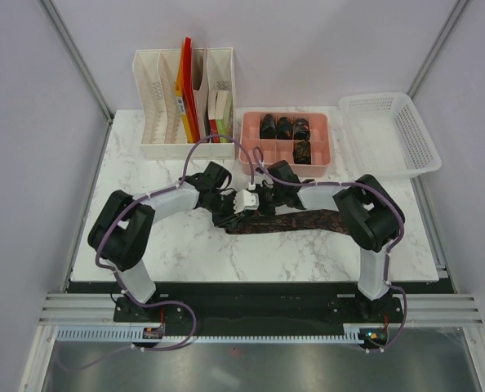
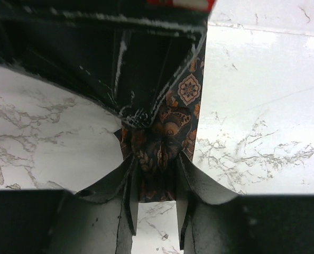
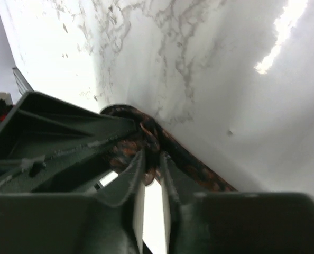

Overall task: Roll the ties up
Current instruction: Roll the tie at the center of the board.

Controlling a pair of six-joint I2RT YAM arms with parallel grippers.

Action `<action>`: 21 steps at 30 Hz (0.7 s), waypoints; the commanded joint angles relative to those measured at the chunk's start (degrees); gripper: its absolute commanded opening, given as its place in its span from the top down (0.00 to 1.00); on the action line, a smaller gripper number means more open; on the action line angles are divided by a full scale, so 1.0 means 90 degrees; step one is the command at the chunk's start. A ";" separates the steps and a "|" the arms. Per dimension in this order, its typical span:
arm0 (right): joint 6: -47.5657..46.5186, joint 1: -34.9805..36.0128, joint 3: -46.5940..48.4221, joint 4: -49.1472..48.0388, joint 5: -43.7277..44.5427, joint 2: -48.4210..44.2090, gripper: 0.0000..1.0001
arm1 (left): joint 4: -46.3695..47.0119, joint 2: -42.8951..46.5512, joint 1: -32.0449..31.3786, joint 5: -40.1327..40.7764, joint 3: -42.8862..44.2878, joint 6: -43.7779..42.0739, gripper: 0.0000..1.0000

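Observation:
A long dark tie (image 1: 300,222) with a reddish pattern lies across the middle of the table, and its left end is partly curled. My left gripper (image 1: 226,211) and right gripper (image 1: 255,198) meet at that left end. In the left wrist view the left gripper (image 2: 156,159) is shut on the tie (image 2: 188,90), with the right gripper's black fingers just beyond. In the right wrist view the right gripper (image 3: 153,156) pinches the curled tie end, and the tie's strip (image 3: 199,169) runs off to the lower right. Several rolled ties (image 1: 283,126) sit in a pink tray (image 1: 242,139).
A white file organiser (image 1: 185,102) holding folders stands at the back left. A white plastic basket (image 1: 389,135) sits at the back right, beside the pink tray. Marble tabletop (image 1: 153,163) lies to the left of the arms.

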State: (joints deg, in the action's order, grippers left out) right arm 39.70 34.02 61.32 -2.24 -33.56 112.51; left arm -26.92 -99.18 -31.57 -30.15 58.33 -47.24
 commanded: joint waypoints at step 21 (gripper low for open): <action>-0.8920 -0.2032 0.0247 0.3351 -0.0696 -0.2892 0.53 | -0.0447 -0.0074 0.0100 -0.0175 0.0014 -0.0893 0.81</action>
State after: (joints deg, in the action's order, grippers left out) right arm -16.16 15.00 62.72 17.43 -39.24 87.96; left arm -27.68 -99.18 -31.27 -31.03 58.30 -51.94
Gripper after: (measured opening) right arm 0.462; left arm 0.349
